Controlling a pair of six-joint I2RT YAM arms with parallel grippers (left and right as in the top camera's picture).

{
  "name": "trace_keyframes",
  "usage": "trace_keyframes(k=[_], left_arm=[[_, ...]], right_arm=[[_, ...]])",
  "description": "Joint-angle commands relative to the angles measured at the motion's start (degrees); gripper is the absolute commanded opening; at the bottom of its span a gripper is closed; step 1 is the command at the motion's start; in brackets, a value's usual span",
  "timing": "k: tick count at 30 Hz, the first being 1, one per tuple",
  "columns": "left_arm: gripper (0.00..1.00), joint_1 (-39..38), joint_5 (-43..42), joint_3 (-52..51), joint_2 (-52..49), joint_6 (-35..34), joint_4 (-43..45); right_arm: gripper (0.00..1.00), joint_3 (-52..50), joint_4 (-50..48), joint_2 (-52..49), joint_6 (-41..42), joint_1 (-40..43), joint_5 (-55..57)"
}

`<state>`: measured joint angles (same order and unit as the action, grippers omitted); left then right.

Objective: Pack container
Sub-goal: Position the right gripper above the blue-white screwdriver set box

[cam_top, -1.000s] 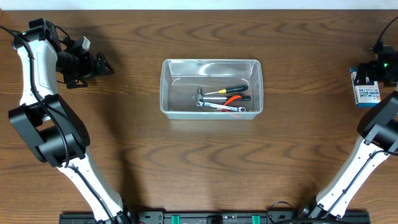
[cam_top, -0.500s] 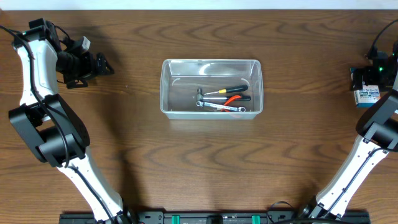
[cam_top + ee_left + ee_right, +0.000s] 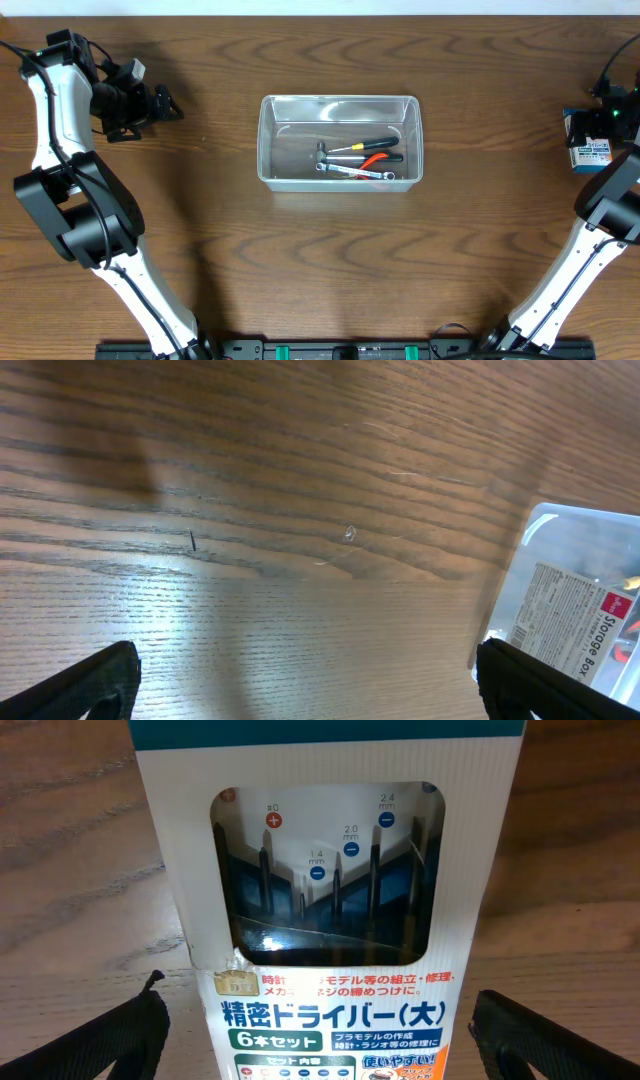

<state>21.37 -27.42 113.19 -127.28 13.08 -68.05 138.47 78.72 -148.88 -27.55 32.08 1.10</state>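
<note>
Right claw (image 3: 320,1025) spread wide over screwdriver box (image 3: 330,870) — gripping nothing, left claw (image 3: 300,678) equally wide, empty, facing container (image 3: 575,610)

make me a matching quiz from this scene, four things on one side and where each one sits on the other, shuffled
Things
1. container
2. red-handled tool
3. blue-and-white box
4. left gripper

Places
A. far right edge of the table
B. open, over the table's left side
C. middle of the table
D. lying inside the container

Pairs: 1-C, 2-D, 3-A, 4-B
</note>
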Motion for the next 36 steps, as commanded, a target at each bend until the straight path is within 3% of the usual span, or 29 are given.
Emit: trace_keyframes(k=[1, 36], left_arm=[[0.98, 0.1, 0.3, 1.2, 1.7, 0.1, -0.2], [0.98, 0.1, 0.3, 1.2, 1.7, 0.1, -0.1]], right_arm=[[0.96, 0.0, 0.0, -1.3, -1.1, 0.5, 0.3], [0.98, -3.1, -3.5, -1.3, -1.1, 0.6, 2.2]])
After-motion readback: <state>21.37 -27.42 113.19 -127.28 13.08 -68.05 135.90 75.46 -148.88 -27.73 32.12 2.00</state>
